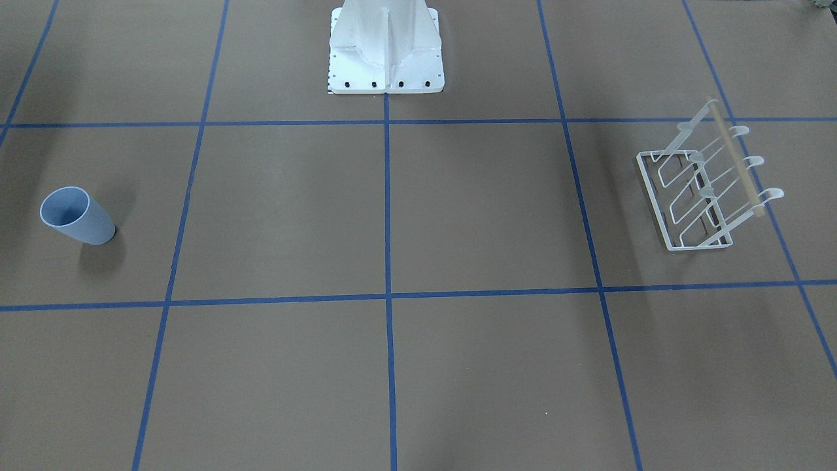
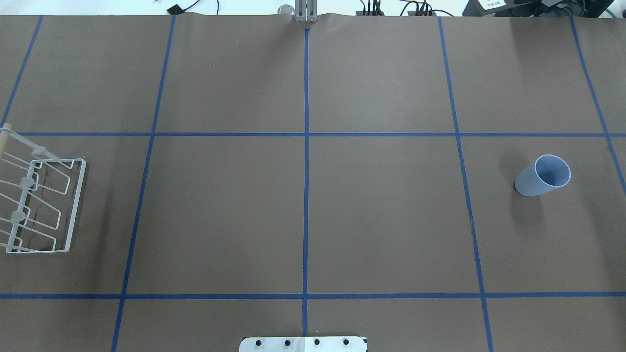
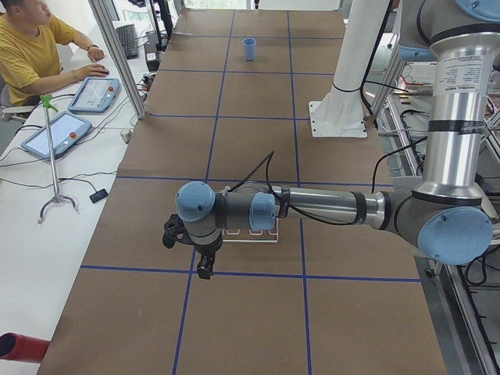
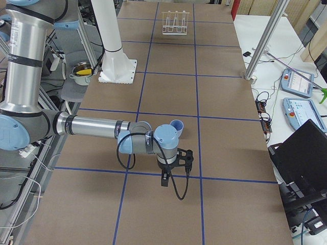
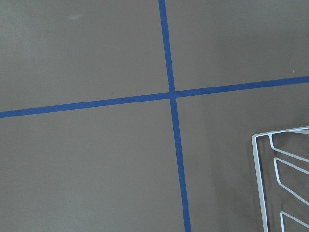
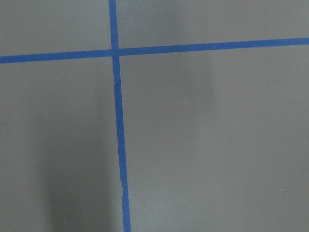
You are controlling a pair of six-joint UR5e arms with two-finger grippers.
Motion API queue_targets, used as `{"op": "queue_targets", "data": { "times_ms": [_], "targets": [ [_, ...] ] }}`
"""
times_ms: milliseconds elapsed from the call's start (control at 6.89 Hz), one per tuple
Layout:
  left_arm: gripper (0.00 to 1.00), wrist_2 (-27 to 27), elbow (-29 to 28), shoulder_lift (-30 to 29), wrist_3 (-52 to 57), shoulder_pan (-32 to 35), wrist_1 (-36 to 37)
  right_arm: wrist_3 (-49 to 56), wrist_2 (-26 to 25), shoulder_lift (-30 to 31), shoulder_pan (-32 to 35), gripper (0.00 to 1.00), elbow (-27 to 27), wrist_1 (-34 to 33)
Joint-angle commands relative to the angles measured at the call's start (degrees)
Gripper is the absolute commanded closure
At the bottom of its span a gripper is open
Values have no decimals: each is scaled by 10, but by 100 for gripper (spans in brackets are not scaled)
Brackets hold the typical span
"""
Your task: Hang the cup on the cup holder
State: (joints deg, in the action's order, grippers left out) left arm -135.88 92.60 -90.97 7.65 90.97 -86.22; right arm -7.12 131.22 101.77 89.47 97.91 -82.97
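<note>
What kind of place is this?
Probably a robot lab: a table gridded with blue tape, a big robot arm reaching over it, and a man at control tablets alongside.

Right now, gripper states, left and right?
Left gripper: cannot tell, only a side view shows it.
Right gripper: cannot tell, only a side view shows it.
</note>
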Motion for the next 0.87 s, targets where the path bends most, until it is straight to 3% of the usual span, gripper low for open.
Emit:
{"op": "queue_targets", "data": {
  "times_ms": [0,435,726],
  "targets": [
    [2,-2,10,-1,1,-1,0,0,1,0,0,0,0,1],
    [2,-1,5,-1,2,-1,0,-1,0,-3,-7,0,4,3],
    [2,-4,12,-7,2,-1,-2,-7,65,-3,-8,0,6,45]
  ]
}}
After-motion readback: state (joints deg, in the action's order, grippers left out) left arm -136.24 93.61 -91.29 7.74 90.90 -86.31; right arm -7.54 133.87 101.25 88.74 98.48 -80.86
